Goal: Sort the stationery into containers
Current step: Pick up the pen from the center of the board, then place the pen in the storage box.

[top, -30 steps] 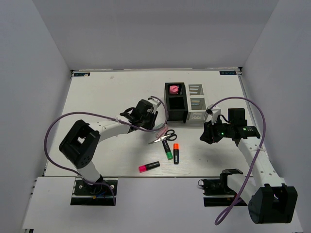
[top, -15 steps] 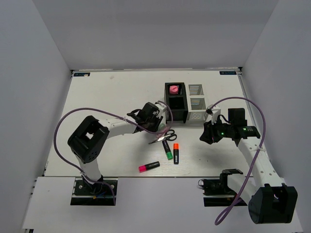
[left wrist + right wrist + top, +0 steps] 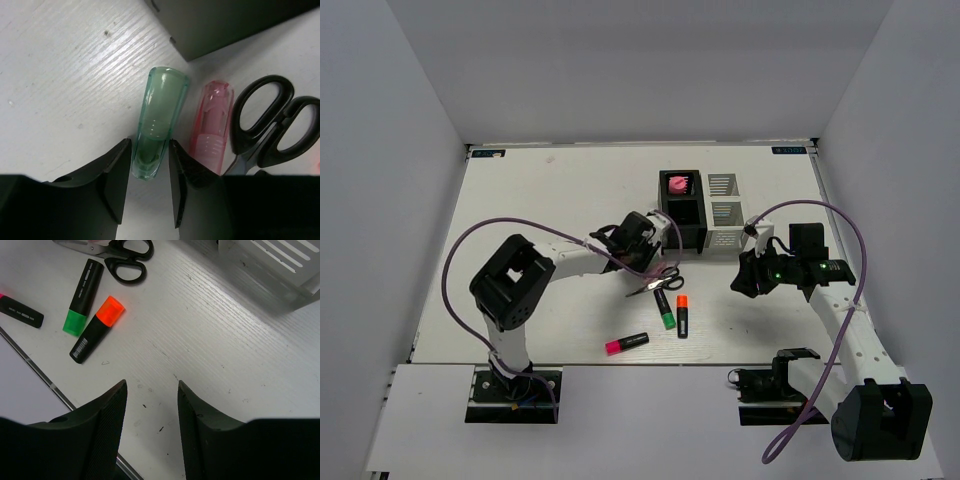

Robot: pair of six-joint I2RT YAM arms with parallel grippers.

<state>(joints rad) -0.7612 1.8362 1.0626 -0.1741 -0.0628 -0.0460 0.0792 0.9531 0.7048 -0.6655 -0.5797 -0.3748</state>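
Note:
My left gripper (image 3: 150,150) is low over the table, and its jaws stand narrowly open on either side of the near end of a pastel green piece (image 3: 160,110). A pastel pink piece (image 3: 212,125) lies right beside it, then black-handled scissors (image 3: 272,125). The black organizer (image 3: 682,222) holds a pink tube (image 3: 677,184). The white organizer (image 3: 724,212) stands to its right. Green (image 3: 664,308), orange (image 3: 682,314) and pink (image 3: 627,343) highlighters lie nearer. My right gripper (image 3: 151,390) is open and empty, right of them.
The black organizer's corner (image 3: 225,25) is just beyond the green piece. The white organizer (image 3: 270,265) is ahead of my right gripper. The table's near edge (image 3: 45,380) runs close to the pink highlighter (image 3: 20,310). White walls enclose the table.
My left gripper has moved right and slightly nearer, toward the black organizer's front and the pieces by the scissors. The right arm has not moved.

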